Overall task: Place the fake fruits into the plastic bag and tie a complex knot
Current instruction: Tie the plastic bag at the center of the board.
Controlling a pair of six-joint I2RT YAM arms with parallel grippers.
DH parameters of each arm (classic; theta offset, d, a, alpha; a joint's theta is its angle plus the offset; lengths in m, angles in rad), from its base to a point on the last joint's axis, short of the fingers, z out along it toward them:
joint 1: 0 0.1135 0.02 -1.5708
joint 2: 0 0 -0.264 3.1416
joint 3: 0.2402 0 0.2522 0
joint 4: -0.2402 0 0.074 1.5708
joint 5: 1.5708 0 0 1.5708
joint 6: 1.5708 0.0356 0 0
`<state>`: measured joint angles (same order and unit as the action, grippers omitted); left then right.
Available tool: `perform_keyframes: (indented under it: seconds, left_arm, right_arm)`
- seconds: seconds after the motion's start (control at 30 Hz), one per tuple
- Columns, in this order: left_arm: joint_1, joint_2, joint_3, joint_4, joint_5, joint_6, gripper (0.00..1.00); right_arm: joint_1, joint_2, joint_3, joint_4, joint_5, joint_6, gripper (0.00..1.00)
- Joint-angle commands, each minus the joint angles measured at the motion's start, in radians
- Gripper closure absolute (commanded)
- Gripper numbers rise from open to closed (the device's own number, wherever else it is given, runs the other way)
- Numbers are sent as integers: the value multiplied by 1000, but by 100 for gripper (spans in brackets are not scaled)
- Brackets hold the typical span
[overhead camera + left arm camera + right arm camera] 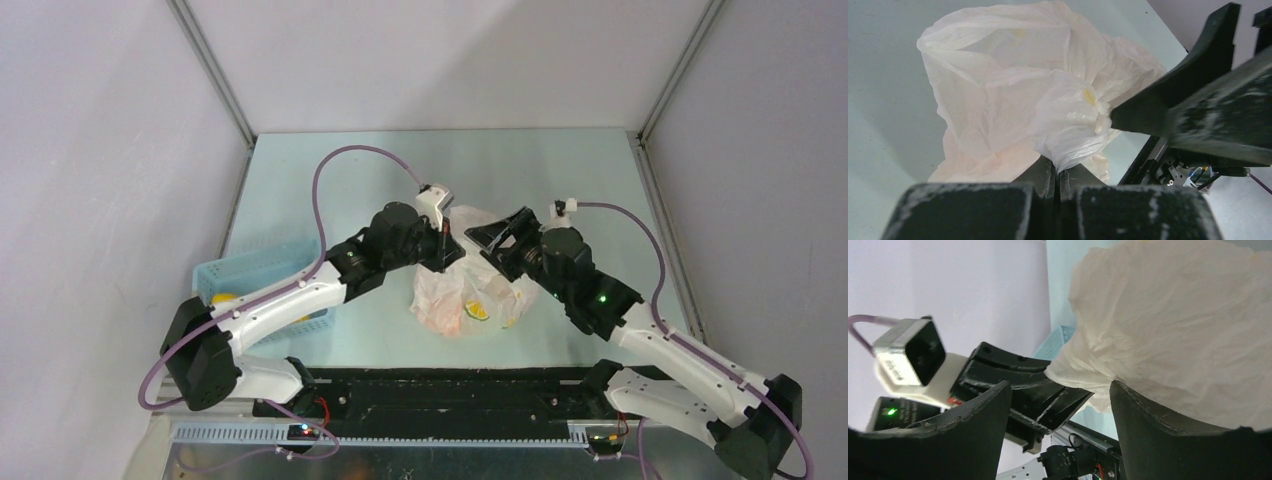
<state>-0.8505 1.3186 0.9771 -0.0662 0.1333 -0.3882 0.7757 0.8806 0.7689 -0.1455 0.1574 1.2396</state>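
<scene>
The plastic bag (462, 292) lies between the two arms, crinkly and white, with peach and orange tints of the fake fruits (438, 306) showing through its lower part. My left gripper (1058, 172) is shut on a bunched fold of the bag (1068, 130) at its top. My right gripper (1060, 396) stands open beside the bag (1173, 325), one finger against the plastic, facing the left gripper (443, 252). The right gripper (497, 232) holds nothing. The knot is out of view.
A light blue slatted basket (262, 268) stands at the left by the left arm, with a yellow fruit (222, 298) in it. Grey walls close in the pale green table (540, 170) on three sides.
</scene>
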Motion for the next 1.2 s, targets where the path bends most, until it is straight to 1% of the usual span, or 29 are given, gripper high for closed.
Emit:
perform_keyframes:
  seconds: [0.0, 0.23, 0.3, 0.57, 0.7, 0.87, 1.0, 1.17]
  left_arm:
    - [-16, -39, -11, 59, -13, 31, 100]
    - [-38, -63, -45, 107, -12, 61, 100]
    - [-46, -69, -55, 116, -17, 69, 100]
    - [-74, -92, -89, 133, -74, 120, 100]
    - [-84, -104, -99, 130, -86, 163, 100]
    - [-109, -107, -105, 129, -99, 200, 100]
    - [-134, -104, -106, 124, -113, 236, 100]
    - [-167, -98, -104, 116, -129, 263, 100]
  right_arm:
    - [-4, 38, 38, 27, -4, 8, 23]
    - [-16, 105, 38, 78, -6, 11, 22]
    - [-19, 125, 38, 92, -4, 14, 23]
    - [-20, 179, 38, 133, 2, 11, 37]
    - [-24, 194, 38, 135, -17, 12, 39]
    - [-33, 206, 38, 182, -40, 16, 41]
    - [-38, 214, 38, 199, -53, 17, 45]
    - [-40, 211, 38, 206, -56, 12, 53]
